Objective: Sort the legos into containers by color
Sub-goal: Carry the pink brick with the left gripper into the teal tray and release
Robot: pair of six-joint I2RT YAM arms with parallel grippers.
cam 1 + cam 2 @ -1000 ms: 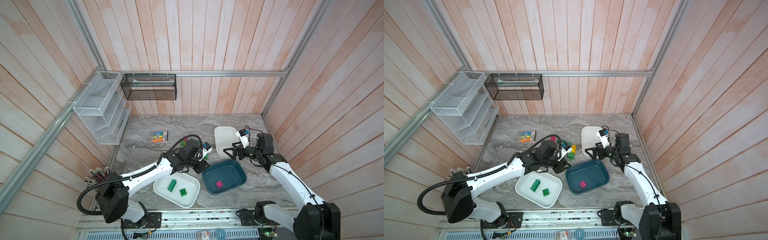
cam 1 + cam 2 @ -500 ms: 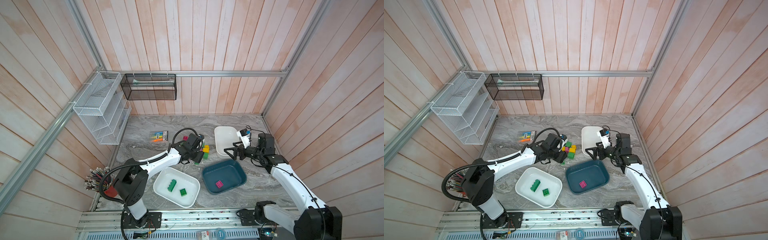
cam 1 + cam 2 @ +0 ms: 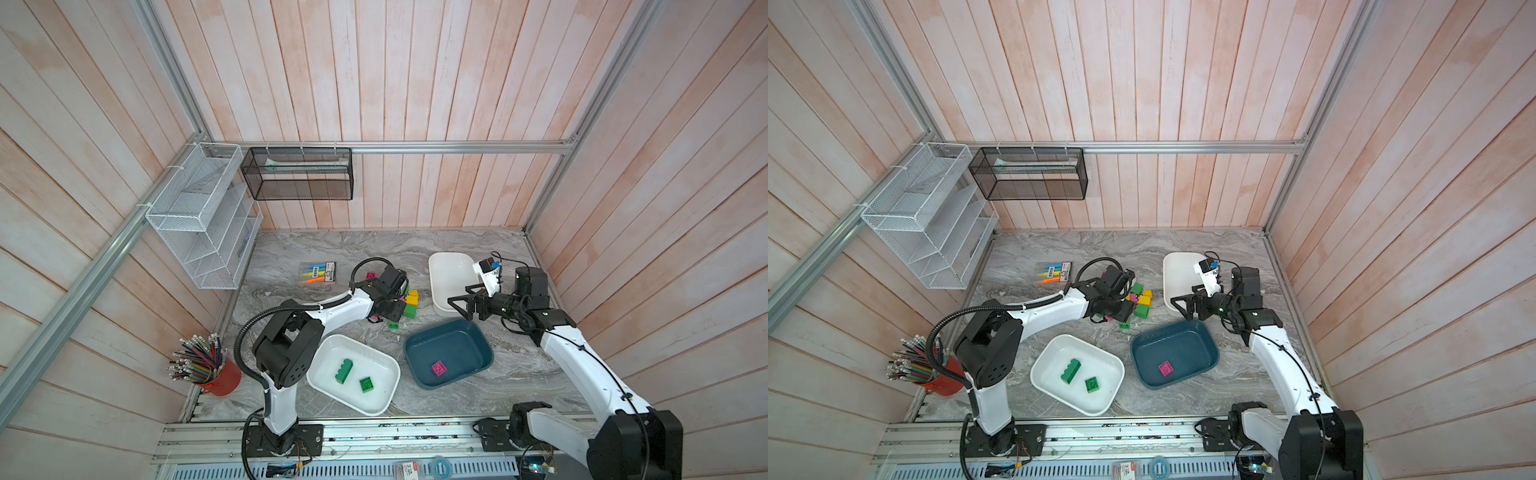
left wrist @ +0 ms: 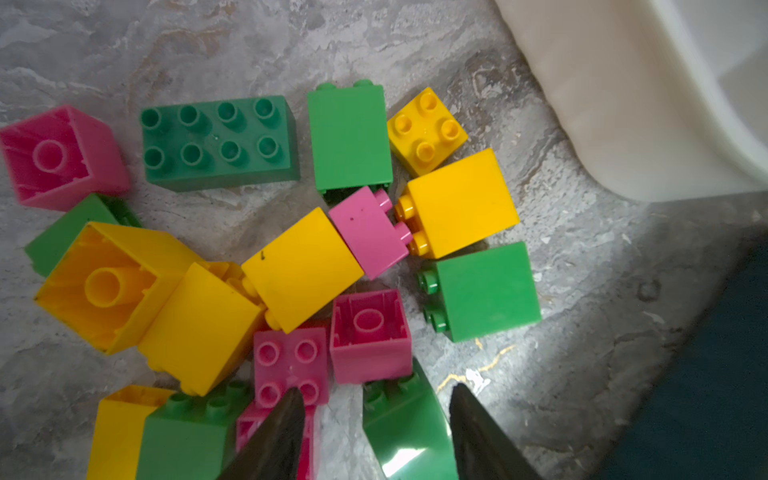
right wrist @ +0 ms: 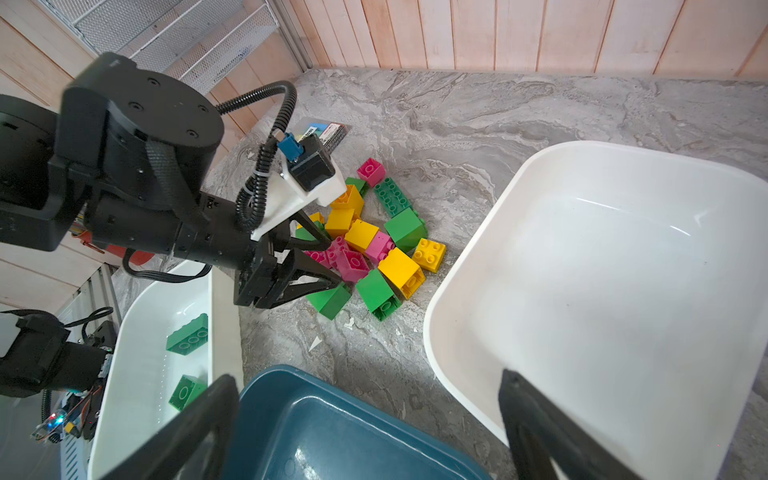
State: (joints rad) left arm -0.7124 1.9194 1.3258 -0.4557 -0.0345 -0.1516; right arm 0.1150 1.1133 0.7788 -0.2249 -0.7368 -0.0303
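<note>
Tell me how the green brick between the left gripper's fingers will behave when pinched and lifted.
The green brick is plastic with flat faces, so it should stay rigid and not roll. Its glossy side shows glare, so it may slip in the left gripper. An upturned pink brick shows a hollow underside, so the green one is probably light.

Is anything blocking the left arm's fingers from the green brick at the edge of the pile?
Nothing visible does. The fingers of the left gripper stand open on either side of the green brick. A pink brick lies close beside one finger and might get nudged.
</note>
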